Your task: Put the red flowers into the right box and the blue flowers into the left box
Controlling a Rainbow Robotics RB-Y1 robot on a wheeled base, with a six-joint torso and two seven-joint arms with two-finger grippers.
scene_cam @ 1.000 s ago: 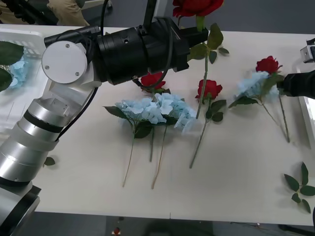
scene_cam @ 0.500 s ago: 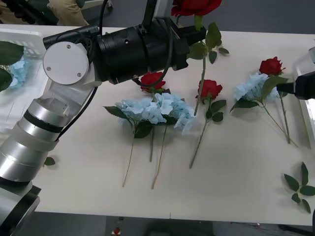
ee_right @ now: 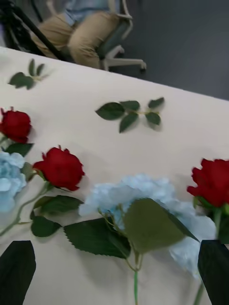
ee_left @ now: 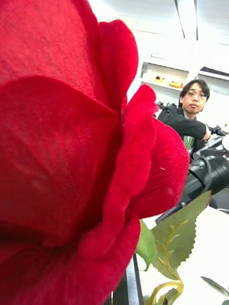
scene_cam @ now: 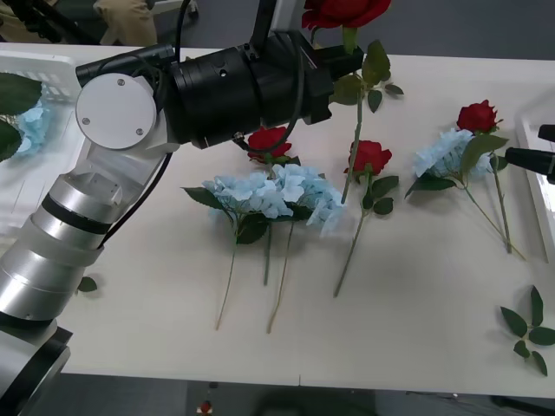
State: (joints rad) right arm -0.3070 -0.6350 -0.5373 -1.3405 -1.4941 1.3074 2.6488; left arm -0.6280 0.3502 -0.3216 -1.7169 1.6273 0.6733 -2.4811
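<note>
My left gripper is shut on the stem of a red flower held above the table's far middle; its bloom looms close in the left wrist view. Other red flowers lie on the table. Blue flowers lie in a cluster, with another one at the right. My right gripper is open just right of that blue flower, its fingers apart. The left box holds a blue flower. The right box shows by its edge.
Loose green leaf sprigs lie at the front right, at the front left and on the far side of the table. My left forearm spans the back left. Bare tabletop runs along the front edge.
My right gripper has drawn back to the right, away from the right blue flower, which shifted slightly. The left arm with its red flower has barely moved.
</note>
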